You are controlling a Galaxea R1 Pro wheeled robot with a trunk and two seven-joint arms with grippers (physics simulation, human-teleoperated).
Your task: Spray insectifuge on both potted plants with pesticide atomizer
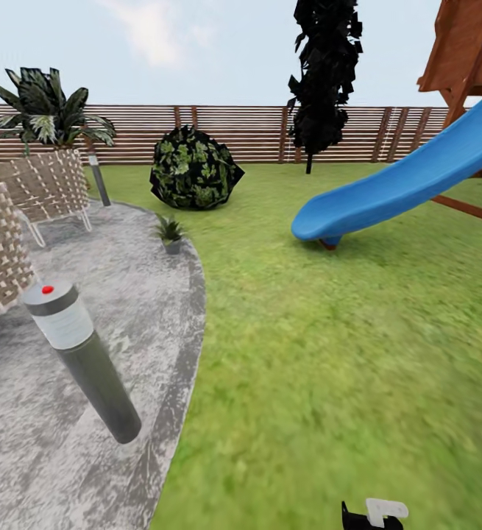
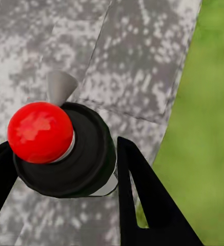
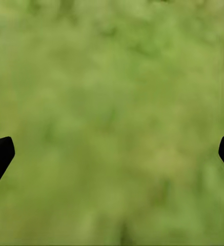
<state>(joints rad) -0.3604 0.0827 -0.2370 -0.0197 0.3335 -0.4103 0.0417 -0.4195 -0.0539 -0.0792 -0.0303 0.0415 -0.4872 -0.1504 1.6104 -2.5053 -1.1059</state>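
Pesticide atomizer (image 1: pixel 82 361) is sitting tilted in the left pincer's (image 2: pixel 63 160) grip; one potted plant (image 1: pixel 171 234) is lying ahead, beyond it. Right pincer (image 3: pixel 115 148) is hanging wide.

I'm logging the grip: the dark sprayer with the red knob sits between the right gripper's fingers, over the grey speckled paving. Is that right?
Wrong arm. The dark sprayer with the red knob sits between the left gripper's fingers, over the grey speckled paving. The left wrist view shows it.
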